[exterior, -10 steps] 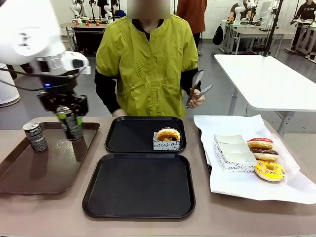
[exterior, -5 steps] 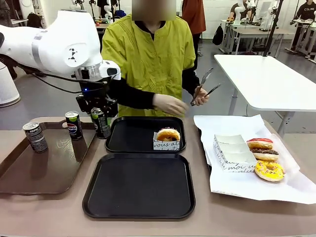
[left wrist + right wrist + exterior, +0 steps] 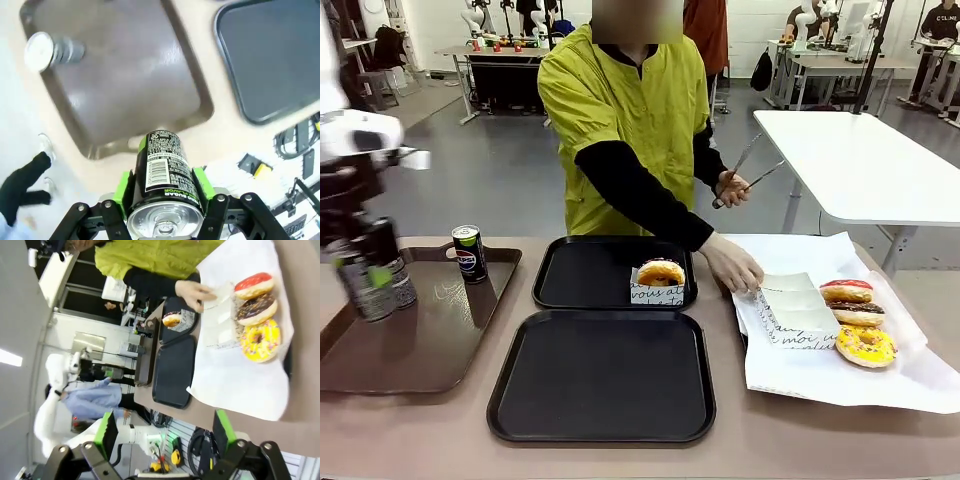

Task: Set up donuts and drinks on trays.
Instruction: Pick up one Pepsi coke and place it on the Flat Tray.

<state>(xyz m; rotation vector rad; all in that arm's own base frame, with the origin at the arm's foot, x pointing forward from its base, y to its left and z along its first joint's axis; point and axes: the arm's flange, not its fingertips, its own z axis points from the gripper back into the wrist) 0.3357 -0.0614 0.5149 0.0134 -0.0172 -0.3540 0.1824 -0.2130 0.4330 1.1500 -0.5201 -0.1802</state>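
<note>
My left gripper [image 3: 360, 285] is at the far left, above the brown tray's left end. It is shut on a dark green-marked can [image 3: 162, 170], one of the drinks, held between the green pads. A black Pepsi can [image 3: 468, 253] stands at the brown tray's far end, and another can [image 3: 50, 50] stands close behind the held one. Two black trays lie in the middle. The far tray [image 3: 585, 272] holds a boxed donut [image 3: 660, 278], and the near tray [image 3: 602, 375] is bare. Three donuts [image 3: 858, 320] lie on white paper at the right. My right gripper [image 3: 165, 435] is open, high above the table.
The brown tray [image 3: 430, 340] lies at the left. The person's hand [image 3: 735, 270] rests on a stack of white boxes [image 3: 798, 312] on the paper. The person's other hand holds tongs [image 3: 752, 172] raised. A white table [image 3: 860, 160] stands at the back right.
My left arm carried the green can right to the far black tray's edge, then swung back to the far left. The person's hand came down onto the white boxes.
</note>
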